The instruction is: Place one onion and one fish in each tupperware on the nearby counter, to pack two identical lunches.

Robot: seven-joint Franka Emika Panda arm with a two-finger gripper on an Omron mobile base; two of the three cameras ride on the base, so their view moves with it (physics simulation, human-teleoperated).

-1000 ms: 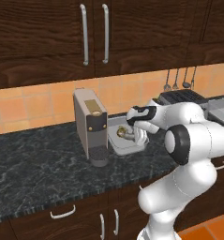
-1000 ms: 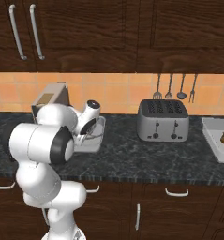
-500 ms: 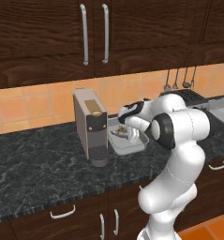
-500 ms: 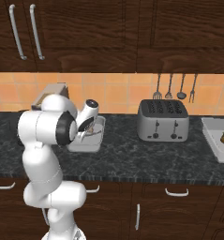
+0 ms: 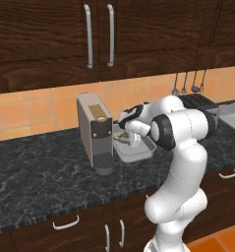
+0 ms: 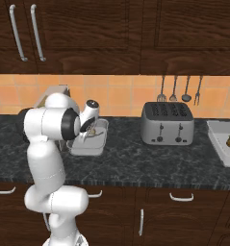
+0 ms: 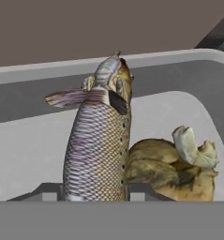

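While my end effector [image 7: 95,193] is gripping the fish [image 7: 98,140] between its fingers, I am hanging it over the tupperware [image 7: 29,145] on the bench [image 5: 35,172], with an onion [image 7: 176,166] lying just beside it.

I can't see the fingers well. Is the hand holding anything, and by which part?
The fish, gripped around its middle, head pointing away, over the tupperware.
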